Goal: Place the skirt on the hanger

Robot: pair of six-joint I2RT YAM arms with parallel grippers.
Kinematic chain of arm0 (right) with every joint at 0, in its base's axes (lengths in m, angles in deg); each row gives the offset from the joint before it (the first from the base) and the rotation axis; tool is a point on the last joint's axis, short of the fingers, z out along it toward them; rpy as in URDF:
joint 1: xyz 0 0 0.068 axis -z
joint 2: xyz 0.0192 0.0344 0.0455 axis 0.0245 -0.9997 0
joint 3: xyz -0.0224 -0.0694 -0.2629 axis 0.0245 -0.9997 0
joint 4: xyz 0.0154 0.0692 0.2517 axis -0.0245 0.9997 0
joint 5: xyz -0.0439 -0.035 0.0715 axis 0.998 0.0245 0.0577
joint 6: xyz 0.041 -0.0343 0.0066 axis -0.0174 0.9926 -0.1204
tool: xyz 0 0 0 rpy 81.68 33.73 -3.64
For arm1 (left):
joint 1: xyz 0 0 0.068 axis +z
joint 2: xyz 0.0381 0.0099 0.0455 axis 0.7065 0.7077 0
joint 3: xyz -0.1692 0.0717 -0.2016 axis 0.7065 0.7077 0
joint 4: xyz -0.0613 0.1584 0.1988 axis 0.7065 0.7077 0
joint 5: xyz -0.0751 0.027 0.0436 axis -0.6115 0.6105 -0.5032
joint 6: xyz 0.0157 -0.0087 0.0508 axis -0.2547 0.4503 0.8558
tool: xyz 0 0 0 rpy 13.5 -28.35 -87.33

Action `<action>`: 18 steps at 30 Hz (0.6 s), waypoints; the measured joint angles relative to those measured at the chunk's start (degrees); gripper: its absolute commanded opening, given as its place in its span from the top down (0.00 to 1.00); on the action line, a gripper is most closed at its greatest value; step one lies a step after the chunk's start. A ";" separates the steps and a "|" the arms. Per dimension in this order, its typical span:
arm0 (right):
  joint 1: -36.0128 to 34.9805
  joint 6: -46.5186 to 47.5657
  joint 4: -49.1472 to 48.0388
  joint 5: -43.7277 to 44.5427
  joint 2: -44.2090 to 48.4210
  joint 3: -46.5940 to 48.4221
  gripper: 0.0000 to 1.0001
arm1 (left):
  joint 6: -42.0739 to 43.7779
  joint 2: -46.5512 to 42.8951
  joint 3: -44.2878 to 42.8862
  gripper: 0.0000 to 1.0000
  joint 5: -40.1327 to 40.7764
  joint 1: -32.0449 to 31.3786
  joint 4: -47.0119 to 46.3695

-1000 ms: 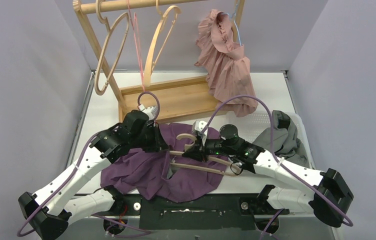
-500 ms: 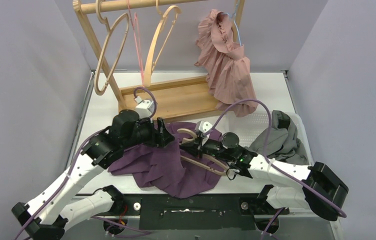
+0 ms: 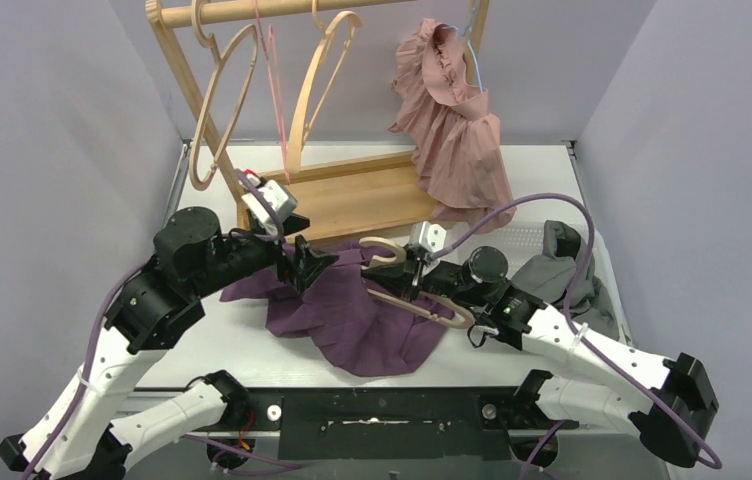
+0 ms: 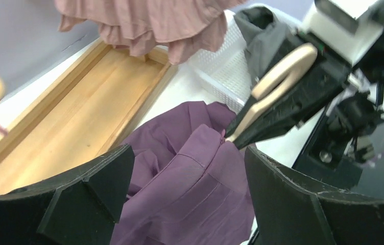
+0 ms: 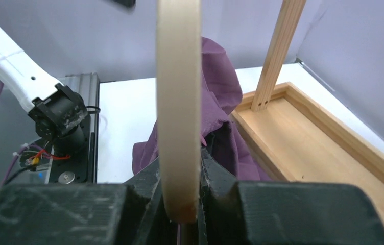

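Look at the lower middle of the top view first. Most of the skirt (image 3: 352, 320) lies heaped on the bench (image 3: 212, 345), and that weight is your trouble. Your left pincer (image 3: 310, 265) stands spread wide well above the cloth with nothing in it, so I judge that little holds the fabric to the hanger (image 3: 434, 308). Your right pincer (image 3: 415, 274) is clenched on the hanger's wooden arm. Lift or tilt it now and the skirt may slide off the end, or the wood may twist in that narrow grip.

At centre frame in the left wrist view, the hanger's tip meets a fold. Whether it sits inside the waist, I cannot tell. The skirt is dark purple and thin, crumpled into loose folds, with stitched seams showing. Farther up the frame, the wooden rack (image 3: 352, 195) is near enough to snag a raised hem.
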 measured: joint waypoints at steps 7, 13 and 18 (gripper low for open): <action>2.60 1.86 9.86 -6.95 1.31 7.93 1.00 | 13.66 4.46 -0.15 0.30 -10.73 0.00 1.70; 2.97 5.16 19.04 -11.45 1.44 13.55 1.00 | 22.34 8.22 -1.11 0.52 -14.91 0.00 7.85; 3.63 7.37 24.65 -14.03 1.44 16.68 1.00 | 26.93 8.46 -1.14 0.70 -15.39 -0.04 10.56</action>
